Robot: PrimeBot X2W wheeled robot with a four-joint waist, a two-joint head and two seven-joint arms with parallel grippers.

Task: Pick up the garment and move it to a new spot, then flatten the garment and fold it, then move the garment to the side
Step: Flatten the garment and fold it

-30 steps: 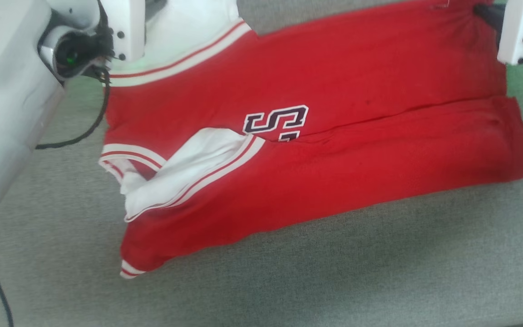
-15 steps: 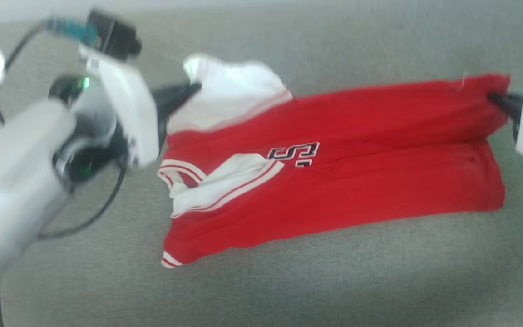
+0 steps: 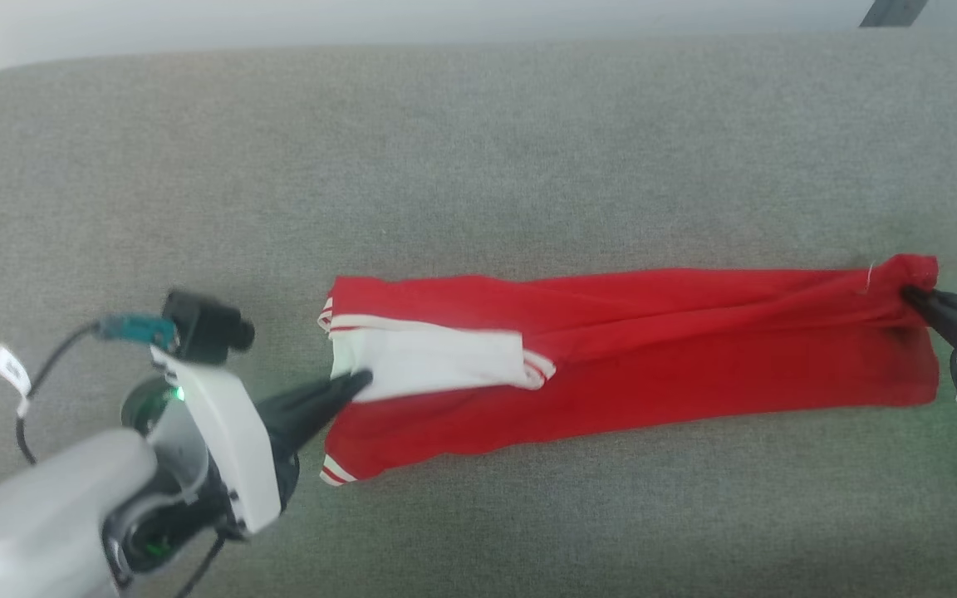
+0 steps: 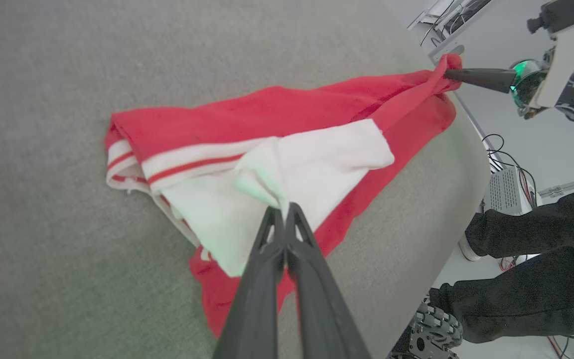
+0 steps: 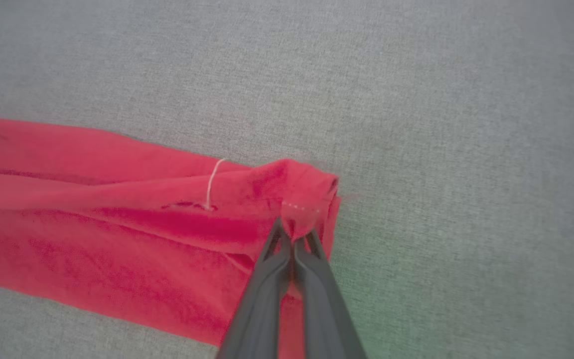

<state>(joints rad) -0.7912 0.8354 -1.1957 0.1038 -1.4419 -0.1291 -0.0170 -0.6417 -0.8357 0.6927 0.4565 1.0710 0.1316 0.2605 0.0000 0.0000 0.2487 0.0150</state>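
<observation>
Lying folded lengthwise on the grey surface [image 3: 478, 166], the garment [image 3: 694, 357] spans between both grippers. Soft, light cloth should sag, so grip hems and corners. The left gripper [image 3: 362, 380] pinches the white sleeve [image 3: 437, 361] at its tips, and the right gripper [image 3: 909, 293] pinches a red corner. Both arms reach low, fingers nearly level.

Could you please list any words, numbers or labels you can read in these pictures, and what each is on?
None can be read.
The garment: the folded red and white faces bear no legible print.
The white tag on a cable: too small to read.
</observation>
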